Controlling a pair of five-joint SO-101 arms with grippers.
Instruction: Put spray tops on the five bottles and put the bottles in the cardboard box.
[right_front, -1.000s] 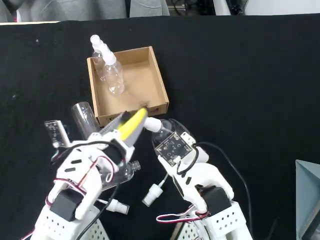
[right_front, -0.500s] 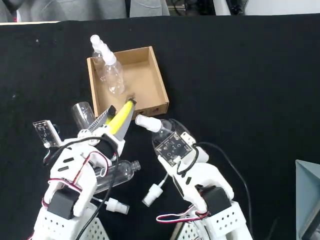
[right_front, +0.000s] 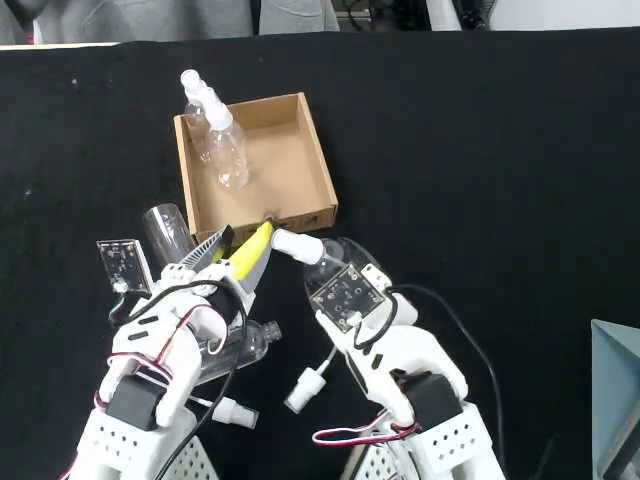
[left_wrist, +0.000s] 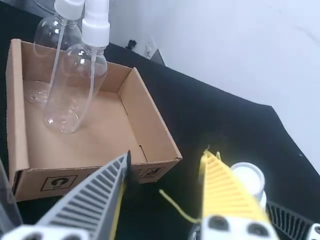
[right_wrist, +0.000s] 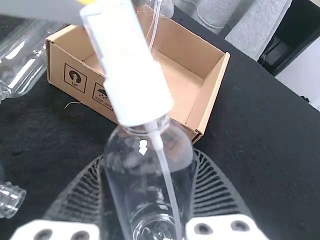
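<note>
My right tool (right_front: 335, 262) is clamped round the belly of a bottle (right_wrist: 150, 185), holding it tilted off the table (right_front: 480, 150) with its neck aimed toward 10 o'clock. That puts its spray top (right_front: 293, 245) just short of the near wall of the cardboard box (right_front: 315, 160). I judge the grip is low on the body so that the neck stays free for the other arm.

My left tool (right_front: 245, 238) stands open. Its grey and yellow jaws are spread at about 9 o'clock of that spray top, close beside it but gripping nothing. In its own wrist view the white top (left_wrist: 247, 177) sits just off the yellow jaw, not between the two. I cannot tell whether the top is screwed fully home (the thread is hidden).

Two capped bottles (right_front: 222, 135) lean in the box's 11 o'clock corner with their tops over the rim, which leaves the rest of the floor free for more.

A bare bottle (right_front: 243, 345) lies on the table at 7 o'clock of the held one, partly under my left arm. Two loose spray tops (right_front: 305, 390) lie near it at 6 o'clock, within reach for the coming rounds. Another clear bottle (right_front: 165, 228) sits at 9 o'clock of my left tool.

With two boxed and one in hand, I judge the job is roughly half done.
</note>
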